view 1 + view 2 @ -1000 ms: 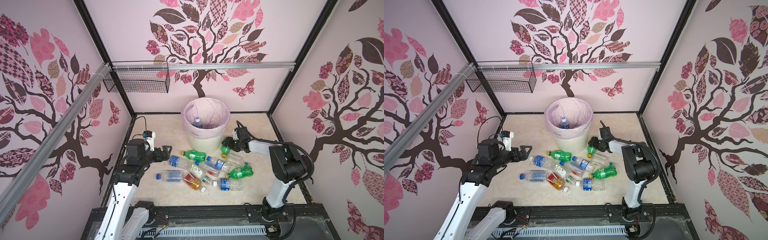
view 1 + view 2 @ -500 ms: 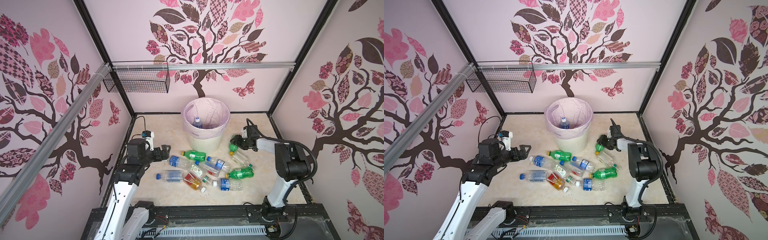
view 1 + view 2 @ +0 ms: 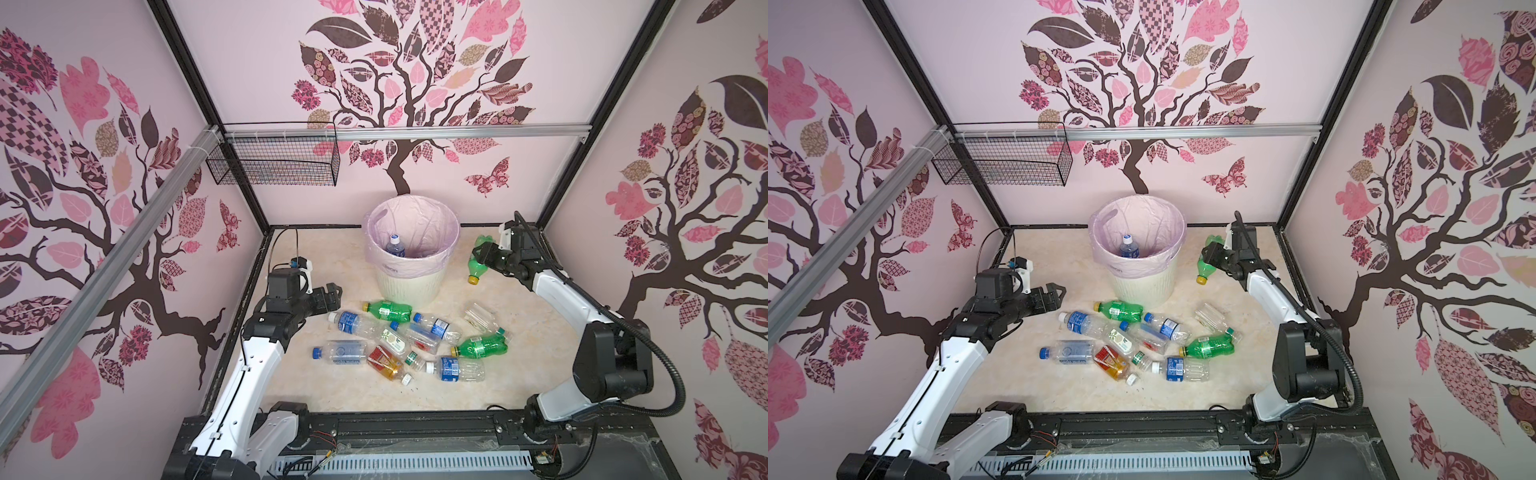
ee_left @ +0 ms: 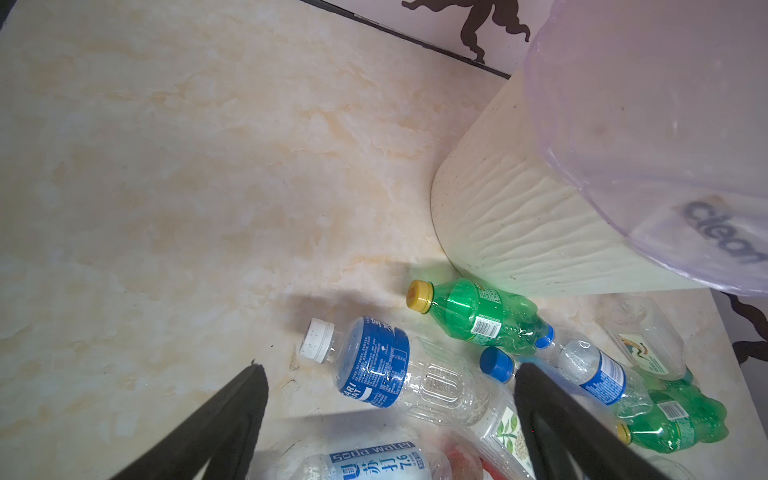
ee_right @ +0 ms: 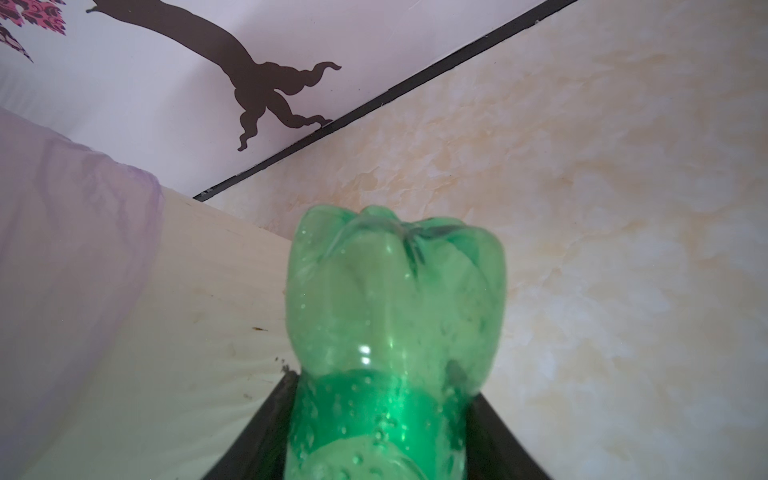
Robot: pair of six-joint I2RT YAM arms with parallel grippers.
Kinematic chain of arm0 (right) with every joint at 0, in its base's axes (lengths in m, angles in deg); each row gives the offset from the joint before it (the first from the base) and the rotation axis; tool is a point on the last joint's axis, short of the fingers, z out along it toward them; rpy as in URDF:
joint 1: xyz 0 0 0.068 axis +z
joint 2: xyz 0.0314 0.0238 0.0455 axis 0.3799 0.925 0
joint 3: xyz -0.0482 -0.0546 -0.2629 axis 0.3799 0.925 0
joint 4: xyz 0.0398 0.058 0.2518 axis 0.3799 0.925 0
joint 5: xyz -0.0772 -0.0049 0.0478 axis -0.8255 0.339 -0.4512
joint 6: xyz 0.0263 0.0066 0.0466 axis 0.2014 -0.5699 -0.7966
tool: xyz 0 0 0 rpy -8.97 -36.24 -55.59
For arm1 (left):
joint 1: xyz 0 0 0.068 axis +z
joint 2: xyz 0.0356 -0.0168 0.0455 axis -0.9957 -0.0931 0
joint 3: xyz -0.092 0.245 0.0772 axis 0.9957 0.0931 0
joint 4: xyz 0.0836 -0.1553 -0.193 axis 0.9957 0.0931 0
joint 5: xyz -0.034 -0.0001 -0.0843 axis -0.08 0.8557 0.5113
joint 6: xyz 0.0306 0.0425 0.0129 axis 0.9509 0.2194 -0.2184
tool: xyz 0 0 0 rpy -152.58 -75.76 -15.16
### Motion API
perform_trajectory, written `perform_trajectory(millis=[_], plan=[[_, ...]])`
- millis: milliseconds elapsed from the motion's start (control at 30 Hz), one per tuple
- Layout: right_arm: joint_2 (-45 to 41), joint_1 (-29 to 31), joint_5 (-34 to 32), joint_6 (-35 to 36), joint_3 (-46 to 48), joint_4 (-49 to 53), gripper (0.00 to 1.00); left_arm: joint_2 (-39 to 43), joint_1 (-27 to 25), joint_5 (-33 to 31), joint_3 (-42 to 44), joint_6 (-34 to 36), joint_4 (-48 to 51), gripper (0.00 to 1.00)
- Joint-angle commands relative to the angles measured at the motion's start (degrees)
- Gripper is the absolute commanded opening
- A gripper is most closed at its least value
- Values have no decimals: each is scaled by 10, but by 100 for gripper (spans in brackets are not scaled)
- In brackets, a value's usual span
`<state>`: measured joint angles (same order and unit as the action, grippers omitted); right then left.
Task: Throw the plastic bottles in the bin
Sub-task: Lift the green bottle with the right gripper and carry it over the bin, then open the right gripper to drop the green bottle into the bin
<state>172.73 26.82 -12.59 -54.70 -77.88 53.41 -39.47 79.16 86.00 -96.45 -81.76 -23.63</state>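
One blue-capped bottle stands in the bin, mid-frame in a top view; more may hide deeper. Right of it, the right gripper pinches a green bottle, cap down, short of the rim. Some ten bottles lie below on the floor; the left gripper hovers spread beside them.
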Motion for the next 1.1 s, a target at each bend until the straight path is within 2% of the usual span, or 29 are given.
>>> perform_trajectory(millis=[0, 200, 500, 700, 967, 1067], plan=[[-55, 2, -18, 31, -3, 51, 51, 9, 2, -11, -2, 2, -20, 97], [-166, 1, 16, 40, 20, 47, 53, 25, 2, -9, 3, 14, -3, 97], [-295, 1, 190, 36, 79, -39, 50, 58, 2, -1, 9, 46, 26, 97], [-353, 2, 195, 37, 107, -76, 51, 71, 3, 3, 10, 52, 31, 97], [-361, 2, 212, 42, 112, -84, 51, 79, 2, 3, 11, 54, 41, 97], [-338, 2, 214, 42, 85, -87, 51, 85, 2, 1, 10, 54, 44, 97]])
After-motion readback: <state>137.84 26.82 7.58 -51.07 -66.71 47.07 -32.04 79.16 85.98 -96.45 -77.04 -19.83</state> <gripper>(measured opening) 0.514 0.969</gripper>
